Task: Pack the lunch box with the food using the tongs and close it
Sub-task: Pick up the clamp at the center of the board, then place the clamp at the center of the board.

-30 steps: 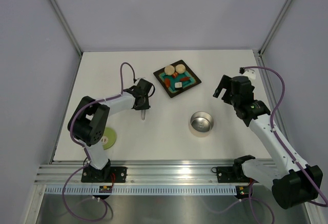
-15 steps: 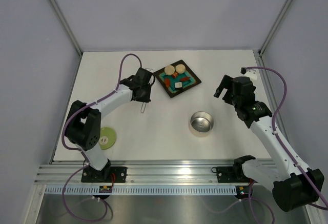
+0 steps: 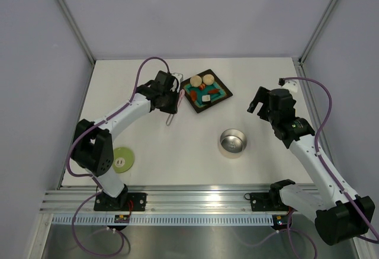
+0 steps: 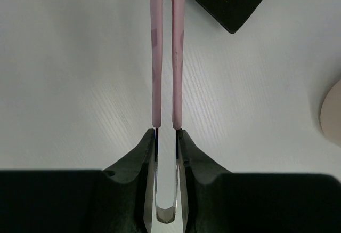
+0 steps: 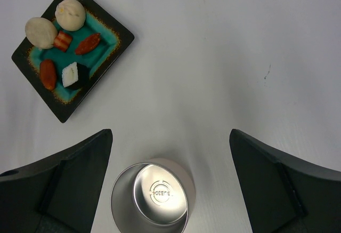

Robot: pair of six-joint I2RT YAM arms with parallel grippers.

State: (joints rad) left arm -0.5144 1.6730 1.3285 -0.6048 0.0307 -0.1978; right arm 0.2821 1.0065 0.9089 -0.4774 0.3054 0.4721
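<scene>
My left gripper (image 3: 173, 101) (image 4: 167, 133) is shut on the tongs (image 3: 171, 117) (image 4: 178, 57), slim and pink, squeezing their two arms near the bent end. The tongs point past a corner of the tray (image 4: 234, 14). The food (image 3: 204, 87) lies on that teal tray: two beige balls (image 5: 56, 22), red-orange bits (image 5: 48, 74) and a white block (image 5: 71, 74). The lunch box (image 3: 233, 142) (image 5: 152, 201), a round steel tin, stands open and bare inside, just below my right gripper (image 3: 256, 101) (image 5: 170, 131), which is open. Its green lid (image 3: 123, 159) lies at the near left.
The square dark-rimmed tray (image 3: 200, 108) (image 5: 64, 117) sits at the table's far middle. A metal rail (image 3: 195, 200) runs along the near edge, and translucent walls close in the sides and back.
The left arm has moved up and only a little to the right with the tongs, staying beside the tray. The right arm has stayed put.
</scene>
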